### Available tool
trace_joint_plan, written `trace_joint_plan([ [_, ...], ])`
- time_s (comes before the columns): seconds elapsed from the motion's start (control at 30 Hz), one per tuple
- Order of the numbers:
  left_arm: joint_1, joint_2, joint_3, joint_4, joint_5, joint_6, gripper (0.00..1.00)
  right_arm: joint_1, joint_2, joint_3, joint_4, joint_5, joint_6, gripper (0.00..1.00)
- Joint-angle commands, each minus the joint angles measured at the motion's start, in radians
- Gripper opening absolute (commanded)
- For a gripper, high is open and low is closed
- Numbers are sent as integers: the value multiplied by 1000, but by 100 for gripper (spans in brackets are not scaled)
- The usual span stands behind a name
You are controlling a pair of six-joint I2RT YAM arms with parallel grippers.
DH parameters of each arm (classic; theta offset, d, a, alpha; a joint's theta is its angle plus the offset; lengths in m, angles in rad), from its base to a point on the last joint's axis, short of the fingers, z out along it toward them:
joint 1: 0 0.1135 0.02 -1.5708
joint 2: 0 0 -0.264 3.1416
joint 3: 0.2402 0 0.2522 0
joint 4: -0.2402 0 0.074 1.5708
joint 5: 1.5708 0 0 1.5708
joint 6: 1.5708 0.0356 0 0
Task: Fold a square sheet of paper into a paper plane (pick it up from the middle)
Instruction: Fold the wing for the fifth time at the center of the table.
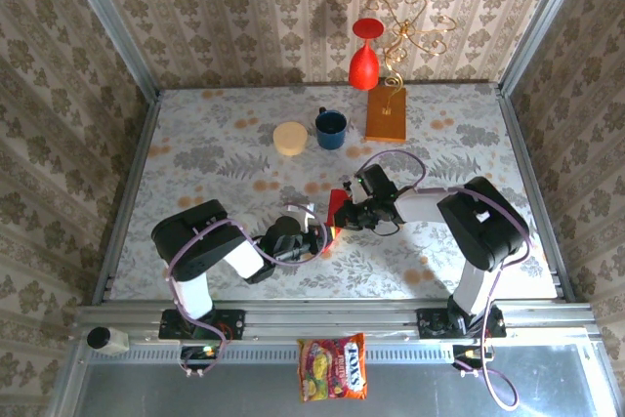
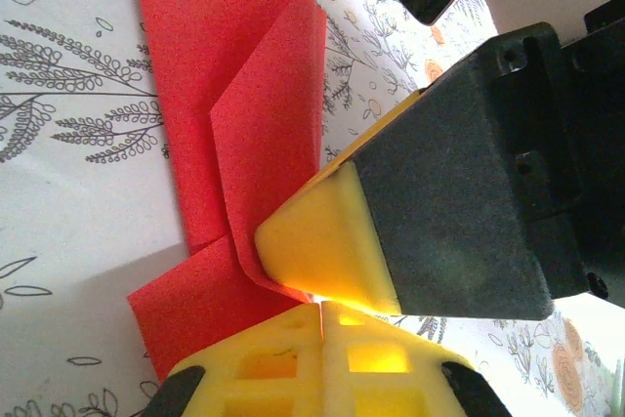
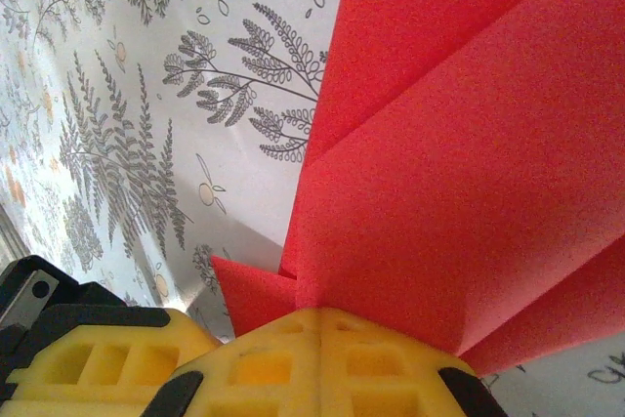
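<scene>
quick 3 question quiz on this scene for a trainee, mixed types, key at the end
1. True or false: in the top view the blue mug stands right of the cream disc.
2. The right hand is shut on: A red paper, B blue mug, C cream disc.
3. How many hands grip the paper?
Key: 1 true; 2 A; 3 one, the right hand only.

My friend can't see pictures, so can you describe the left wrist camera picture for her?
Folded red paper is beside the shut, empty yellow left fingers at the bottom. The right fingers, yellow too, reach in from the right side and touch it. Behind is a table with leaf drawings.
</scene>
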Motion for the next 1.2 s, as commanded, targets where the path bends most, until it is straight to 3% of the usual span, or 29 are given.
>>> trace_joint_plan([
  [0.0, 15, 56, -24, -212, 1, -5, 9, -20, 48, -34, -32, 46, 7, 0],
  [0.13, 32, -58, -28, -280, -10, 27, 29, -25, 50, -53, -28, 47, 14, 0],
  [0.23, 28, -155, 9, -404, -5, 77, 33, -24, 52, -58, -26, 43, 14, 0],
  [0.3, 17, -199, 48, -483, 2, 118, 30, -24, 51, -59, -26, 41, 15, 0],
  [0.47, -32, -244, 149, -633, 16, 218, 0, -25, 56, -59, -26, 37, 16, 0],
  [1.17, -43, -134, 244, -670, 2, 285, 0, -24, 68, -55, -25, 25, 20, 0],
])
